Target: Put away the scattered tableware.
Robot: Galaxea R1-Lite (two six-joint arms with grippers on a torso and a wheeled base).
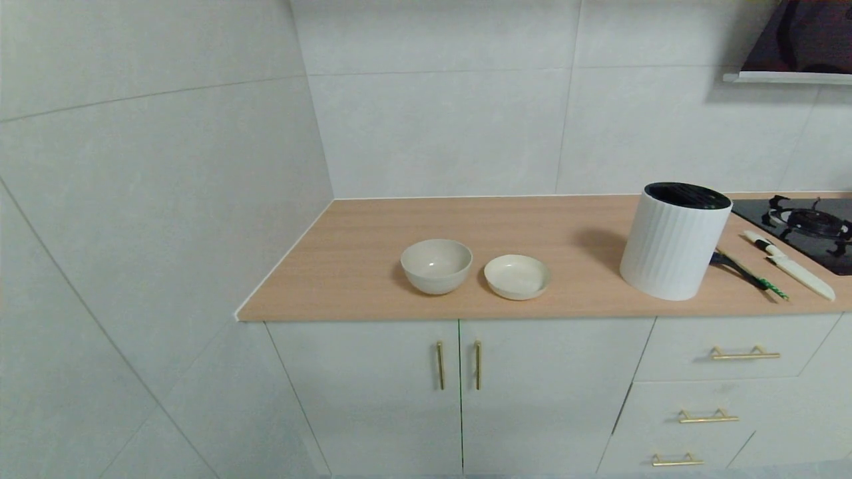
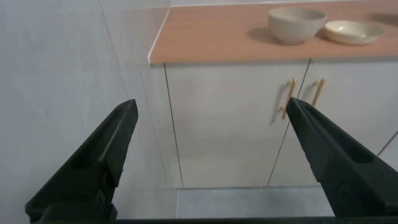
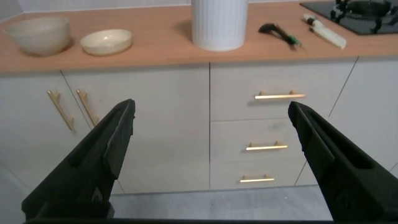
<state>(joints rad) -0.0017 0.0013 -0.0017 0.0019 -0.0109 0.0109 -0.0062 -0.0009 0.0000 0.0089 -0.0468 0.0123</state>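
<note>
The left gripper (image 2: 214, 155) is released: its two dark fingers (image 2: 93, 168) are spread wide with nothing between them. It sits low, in front of the white double cabinet doors (image 1: 459, 392), below the level of the countertop edge. A tiled wall (image 1: 146, 199) closes the left end of the wooden countertop (image 1: 346, 266). On the countertop, a deep cream bowl (image 1: 436, 266) stands upright towards the front edge, above the pair of vertical gold door handles (image 1: 439, 364). Just beside it, on its right and apart from it, lies a shallow cream dish (image 1: 516, 276), also upright. Further right, well apart from the dish, a white ribbed cylindrical holder (image 1: 672, 243) with a black slotted top stands near the front edge, upright. A dark utensil with a green-banded end (image 1: 749, 271) lies flat just beside the base of the holder, on its right. Near it lies a knife (image 1: 789, 265) with a pale blade and a pale handle, roughly parallel to the utensil. The black gas hob (image 1: 809, 229) is set into the countertop behind the knife, and a dark range hood (image 1: 795, 40) is mounted on the wall above it. Three drawers (image 1: 744, 354) with horizontal gold handles are stacked below this section. The right gripper (image 3: 214, 155) is likewise released, empty, fingers wide apart, low in front of the drawers.
</note>
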